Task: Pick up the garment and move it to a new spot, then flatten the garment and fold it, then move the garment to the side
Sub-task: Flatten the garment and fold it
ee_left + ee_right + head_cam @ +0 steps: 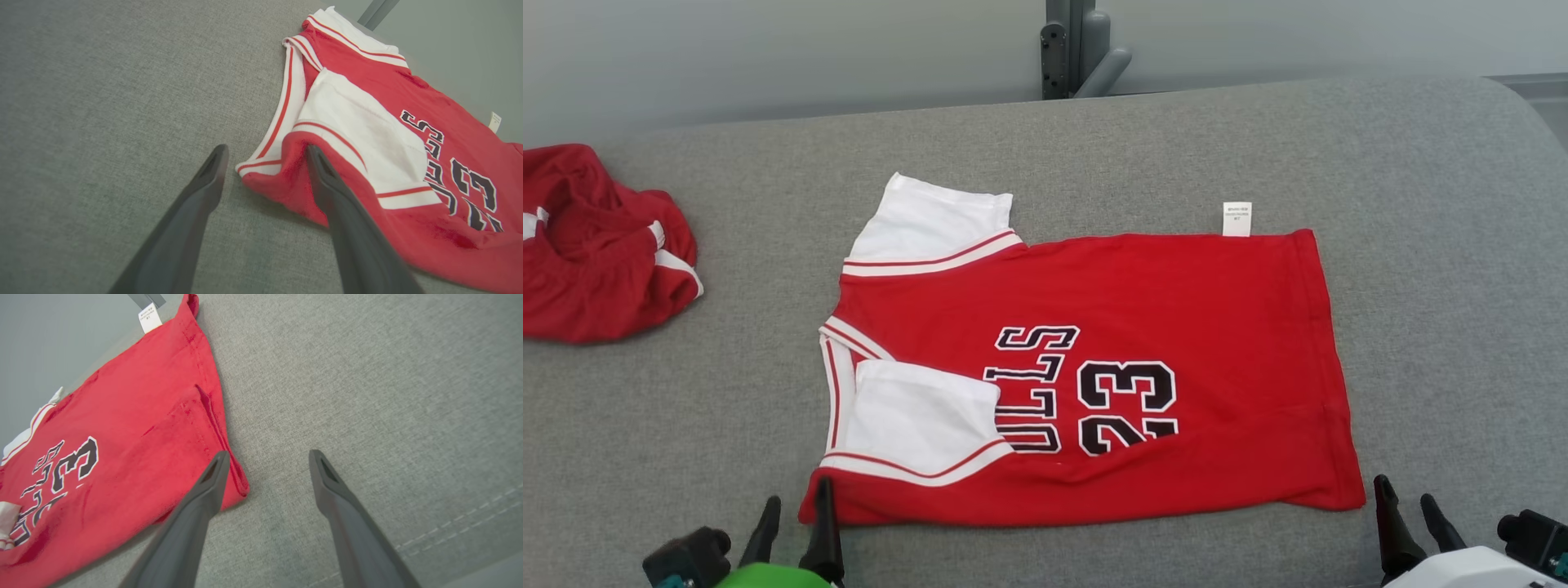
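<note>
A red basketball jersey, the garment (1143,327), lies on the grey surface, its near long edge folded over so the white sleeves and the number 23 face up. My left gripper (796,508) stands open at its near left corner, one finger over the red cloth (286,179), the other over bare fabric. My right gripper (1407,490) stands open just off the near right corner (239,490), with nothing between its fingers. The left gripper (267,153) and right gripper (269,457) both show spread fingers in their wrist views.
A crumpled red garment with white stripes (596,245) lies at the far left of the grey padded surface (1437,204). A grey post (1078,49) stands behind the far edge. A white label (1236,219) sticks out of the jersey's far edge.
</note>
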